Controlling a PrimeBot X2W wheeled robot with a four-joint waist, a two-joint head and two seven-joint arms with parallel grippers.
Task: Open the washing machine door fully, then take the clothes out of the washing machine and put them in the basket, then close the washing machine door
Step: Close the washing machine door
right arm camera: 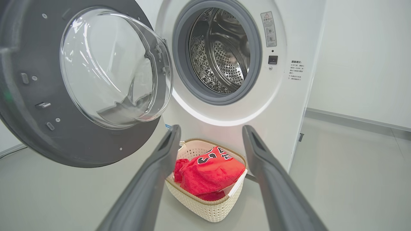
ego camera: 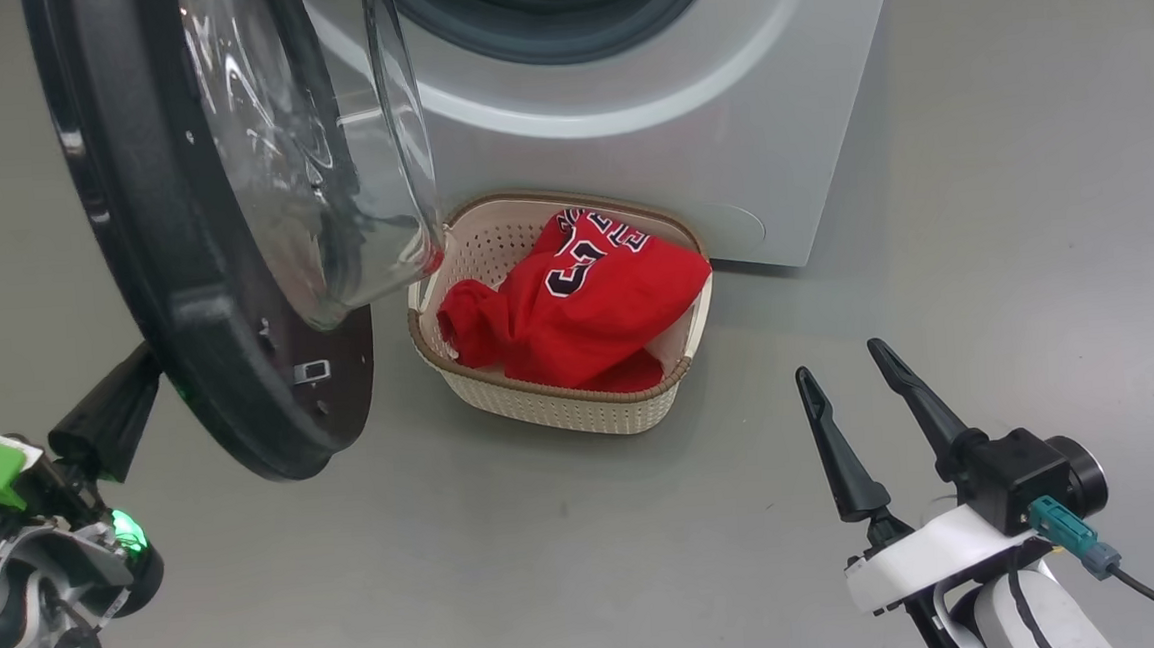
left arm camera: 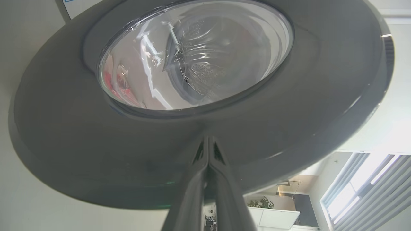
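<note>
Grey floor (ego camera: 552,566) holds the basket (ego camera: 563,417), clothes (ego camera: 586,313) inside, just before the washing machine (ego camera: 647,149). Left of the basket, the left hand (left arm camera: 208,141), pressed together, could skid off the glossy washing machine door (ego camera: 187,338) when pushing (right hand (ego camera: 838,358) spread, empty).

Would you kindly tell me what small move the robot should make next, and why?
Probably swing the door toward shut with the closed left gripper, which points at its outer face: the red clothes lie in the basket and the drum looks empty.
</note>
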